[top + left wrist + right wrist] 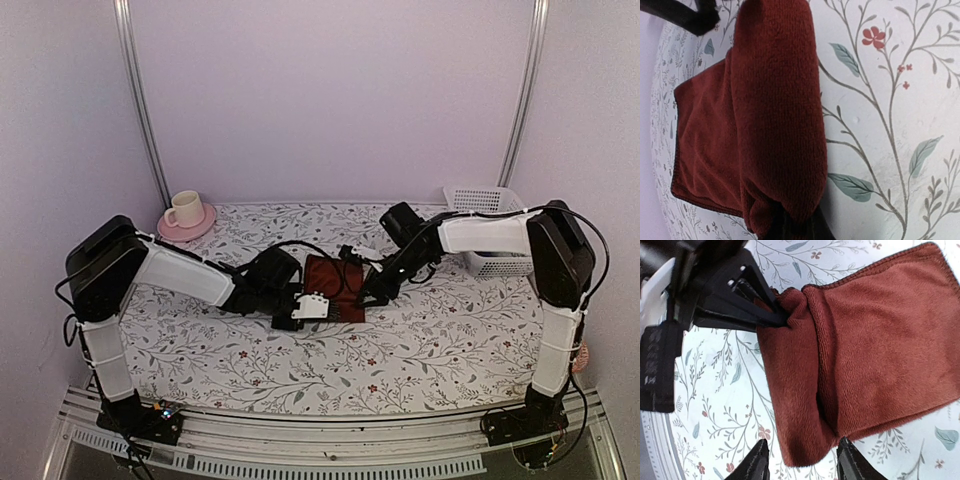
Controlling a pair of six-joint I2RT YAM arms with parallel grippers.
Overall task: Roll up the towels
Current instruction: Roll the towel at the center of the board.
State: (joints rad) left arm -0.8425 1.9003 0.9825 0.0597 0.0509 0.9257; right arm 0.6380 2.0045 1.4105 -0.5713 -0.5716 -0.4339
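Maroon towel (pixel 865 340): lay near the middle of the floral table covering (pixel 400 350). One side was wound into a thick roll and the rest lay flat beside it.
Left gripper (pixel 774 315): its jaws were pressed together, pinching one end of the roll. In its own wrist view only dark finger stubs showed at the bottom edge, half buried in cloth.
Right gripper (pixel 802 457): its jaws were spread, standing astride the opposite end of the roll. One fingertip (pixel 760 462) was clear of the cloth. Whether the other touched the cloth or only stood just beside it could not be told.
Top view: both wrists covered the towel's ends, so only a dark red patch showed between them. The roll itself was hard to make out there.
Towel edges: the far corner was cut off in the right wrist view and the top of the roll in the left wrist view.
Basket (pixel 490 235): white, at the far right, partly hidden behind the right arm.
Cup (pixel 183 208): cream, on a pink saucer (pixel 190 228) in the far left corner, well apart from the towel.
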